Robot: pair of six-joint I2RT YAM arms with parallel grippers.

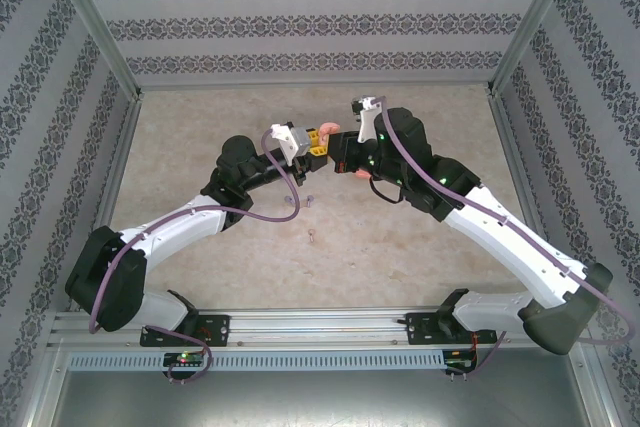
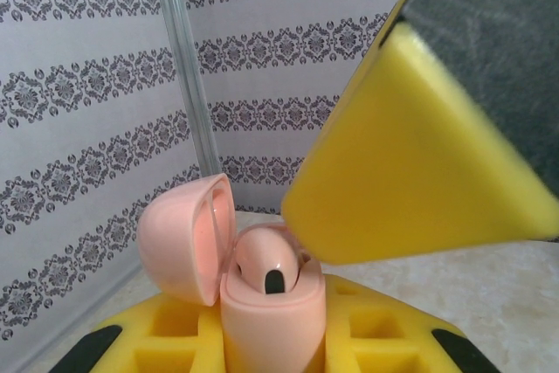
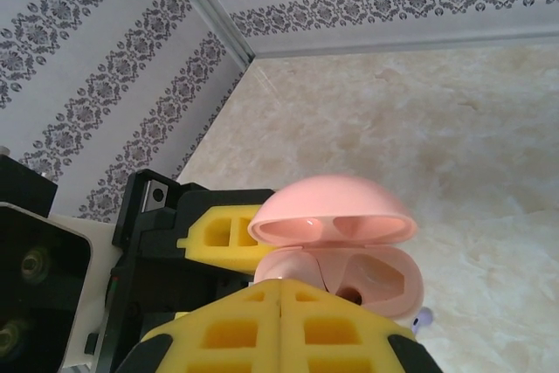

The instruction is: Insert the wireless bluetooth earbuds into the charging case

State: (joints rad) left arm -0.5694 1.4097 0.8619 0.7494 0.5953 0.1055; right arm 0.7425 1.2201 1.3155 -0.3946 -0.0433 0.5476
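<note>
Both arms met above the middle of the beige tabletop (image 1: 400, 247), their wrists nearly nose to nose.

The left pincer (image 1: 316, 140) was clamped on a pale pink charging case (image 2: 271, 321). In its wrist view the case body stood upright between the two yellow fingers (image 2: 166, 334), held off the tabletop. The case lid (image 2: 188, 238) was swung open on its hinge. One pale pink earbud (image 2: 266, 264) sat in a well of the case with its rounded head up.

The right pincer (image 3: 279, 290) pointed at the open mouth of the case (image 3: 349, 255), and its yellow fingers were pressed together along a thin seam. I could not tell whether anything tiny was pinched at their tips. From the left wrist view one of those fingers (image 2: 410, 155) hung just above and beside the seated earbud, very close to it.

Three more earbuds lay loose on the tabletop below the pincers: two close together (image 1: 293, 203) (image 1: 311, 199) and one nearer the arm bases (image 1: 316, 238). The two close together were pale lilac. A pale lilac earbud (image 3: 422, 321) showed on the tabletop just beyond the case.
</note>
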